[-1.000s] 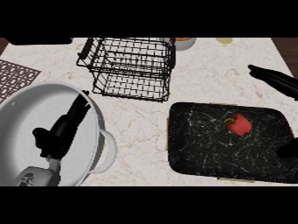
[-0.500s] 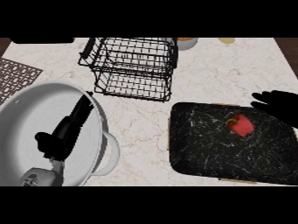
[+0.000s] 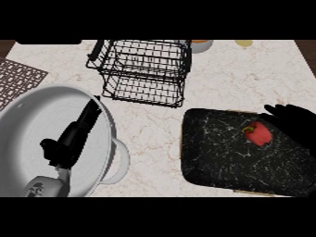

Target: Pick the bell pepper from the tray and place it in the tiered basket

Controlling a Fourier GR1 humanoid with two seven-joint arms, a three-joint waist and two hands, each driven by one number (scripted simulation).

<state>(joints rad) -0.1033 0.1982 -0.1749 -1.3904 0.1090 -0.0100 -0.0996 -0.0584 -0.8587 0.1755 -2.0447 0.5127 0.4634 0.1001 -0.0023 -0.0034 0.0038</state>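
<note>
The red bell pepper (image 3: 258, 134) lies on the dark tray (image 3: 218, 159), just beside the right hand (image 3: 307, 133), whose fingers (image 3: 278, 111) are spread open and hold nothing.

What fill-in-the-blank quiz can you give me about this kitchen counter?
1. The bell pepper is ____ in colour.
2. It lies on the black tray, not in the wire ____.
3. The robot's ____ hand is beside the pepper.
Missing words: red; basket; right.
</note>
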